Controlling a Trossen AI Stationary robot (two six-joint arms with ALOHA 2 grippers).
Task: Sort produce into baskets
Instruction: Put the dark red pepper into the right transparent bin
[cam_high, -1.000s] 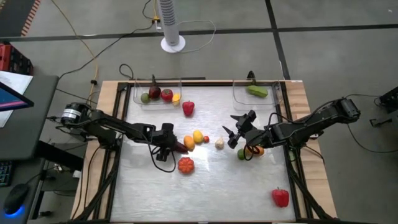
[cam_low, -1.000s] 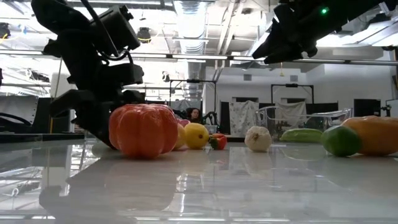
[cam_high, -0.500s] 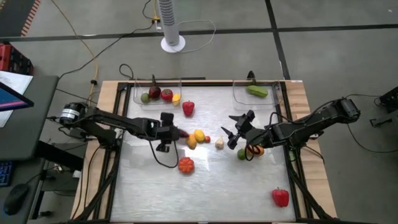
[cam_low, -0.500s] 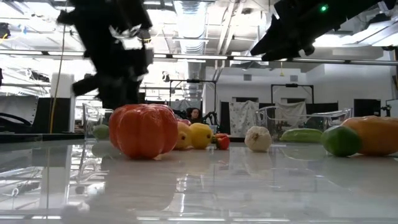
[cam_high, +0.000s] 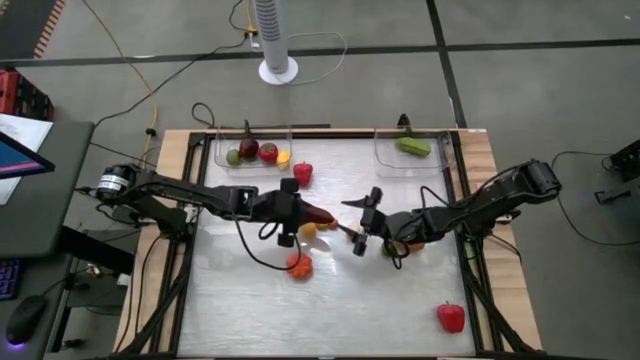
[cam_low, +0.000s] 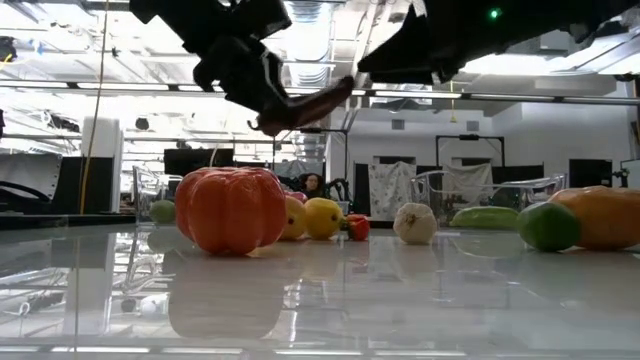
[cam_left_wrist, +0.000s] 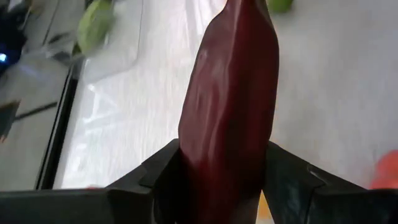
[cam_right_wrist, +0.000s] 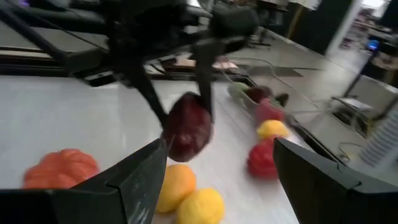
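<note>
My left gripper is shut on a dark red eggplant and holds it above the middle of the table. It shows high in the low view. My right gripper is open and empty just right of it, its fingers pointing at the eggplant. An orange tomato, a yellow lemon, white garlic and a lime rest on the table. The left basket holds several pieces. The right basket holds a cucumber. My left gripper pinches the eggplant's near end between its two fingers. The fingers slant down from the table's left and lie along the eggplant, which sticks out ahead of them. It is lifted clear of the table and tilted, its free end higher.
A red pepper lies near the left basket and another at the near right. An orange fruit lies under the right arm. Black frame rails run along the table's left and right sides.
My left gripper has risen from beside the orange tomato with the eggplant, lifting it clear, and carried it toward the table's far edge and then right. My right gripper, still open, has gone toward the table's left edge, toward the eggplant.
</note>
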